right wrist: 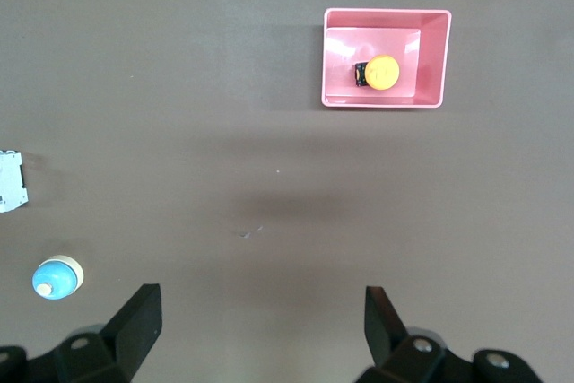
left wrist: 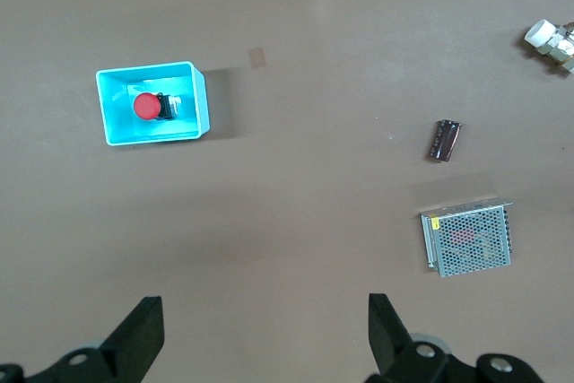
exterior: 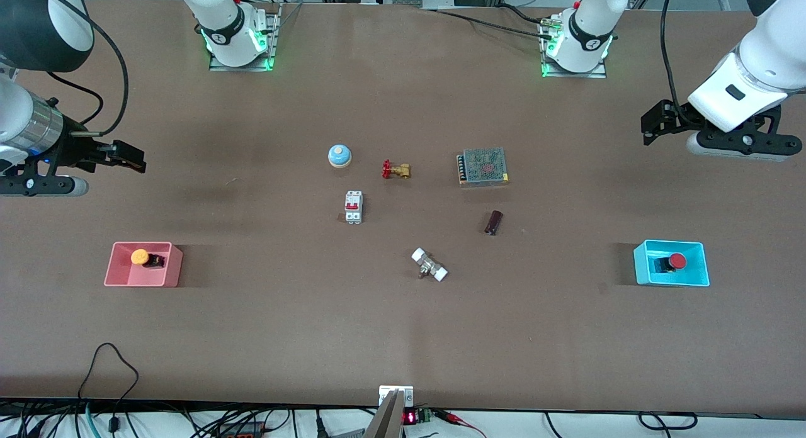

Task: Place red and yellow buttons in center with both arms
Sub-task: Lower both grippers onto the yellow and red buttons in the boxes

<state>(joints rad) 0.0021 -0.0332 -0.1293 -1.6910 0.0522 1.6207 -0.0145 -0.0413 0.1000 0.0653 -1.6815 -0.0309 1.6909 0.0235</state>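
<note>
The red button [exterior: 677,260] lies on its side in the cyan bin [exterior: 671,278] at the left arm's end of the table, its black body partly hidden by the cap and the bin wall. The yellow button [exterior: 140,257] lies likewise in the pink bin [exterior: 142,278] at the right arm's end, its body a dark blur beside the cap.

Taking the white circuit breaker [exterior: 353,207] at the middle of the brown tabletop [exterior: 283,325] as landmark: the blue dome bell [exterior: 339,155] sits farther from the front camera than it, the brass valve with red handwheel [exterior: 395,170] beside the bell toward the left arm's end, and the mesh-covered power supply [exterior: 483,166] farther toward that end. A dark cylindrical part [exterior: 493,222] lies near the power supply, nearer the camera; what it is cannot be made out. A metal fitting with white ends [exterior: 429,265] lies nearer the camera than the breaker; it is cut off in the left wrist view.

The left gripper [left wrist: 265,329] hangs with fingers spread wide and nothing between them, over bare table between the cyan bin and the power supply. The right gripper [right wrist: 262,325] hangs wide apart and unloaded over bare table between the pink bin and the bell. Both arms are cut off by the front view's edges.
</note>
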